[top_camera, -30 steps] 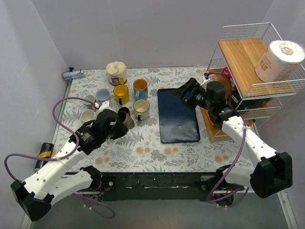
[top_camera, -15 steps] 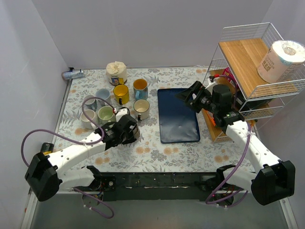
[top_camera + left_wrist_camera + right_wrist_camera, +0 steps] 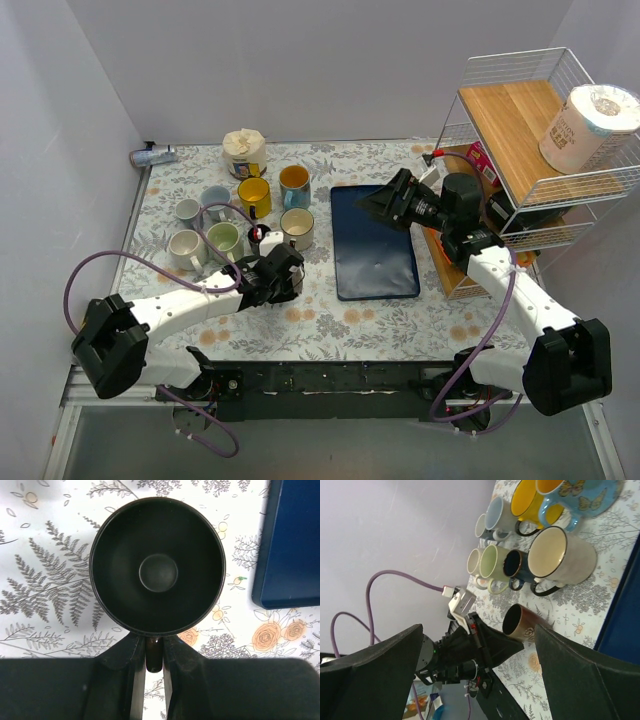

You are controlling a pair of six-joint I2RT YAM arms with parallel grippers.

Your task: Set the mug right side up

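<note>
Dark mug [image 3: 157, 565], mouth up, black inside, over floral worktop [image 3: 45, 605] beside blue mat [image 3: 295, 545]. Handle clamped in left claw [image 3: 154, 652]; right claw [image 3: 378, 205] spread wide. Only right wrist view shows its coppery outer wall.

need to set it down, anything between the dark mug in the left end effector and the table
Nothing visible does. The left end effector grips the dark mug by its handle; only bare tablecloth shows around it, and the blue mat lies apart.
</note>
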